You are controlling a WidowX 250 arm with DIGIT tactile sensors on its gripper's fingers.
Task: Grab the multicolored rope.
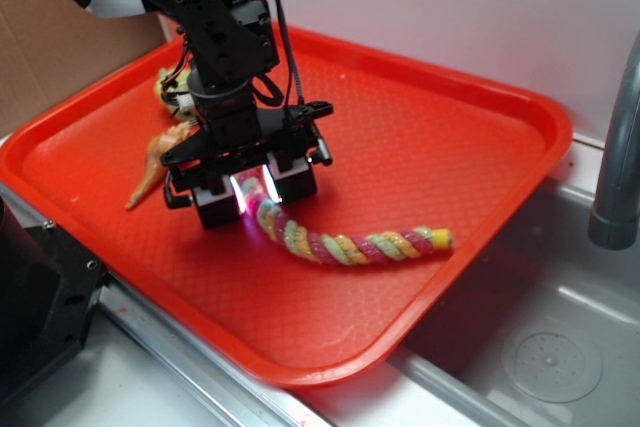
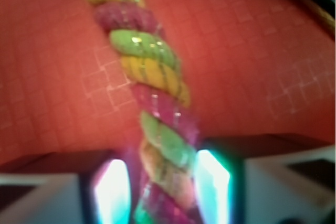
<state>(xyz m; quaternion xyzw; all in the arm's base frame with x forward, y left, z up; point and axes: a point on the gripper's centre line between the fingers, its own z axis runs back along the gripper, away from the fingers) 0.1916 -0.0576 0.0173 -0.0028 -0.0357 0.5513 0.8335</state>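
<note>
The gripper (image 1: 255, 190) is standing over one end of the multicolored rope (image 1: 345, 244), left of center in the exterior view. The rope is lying on the red tray (image 1: 420, 127), curving toward the lower right, its yellow end pointing at the tray's right rim. In the blurred wrist view, the rope (image 2: 157, 103) is running between both glowing fingers (image 2: 212, 184); the right finger appears to be touching it, so the gripper is probably closing on the rope. A tan object (image 1: 152, 167) is lying behind the arm, at the left.
</note>
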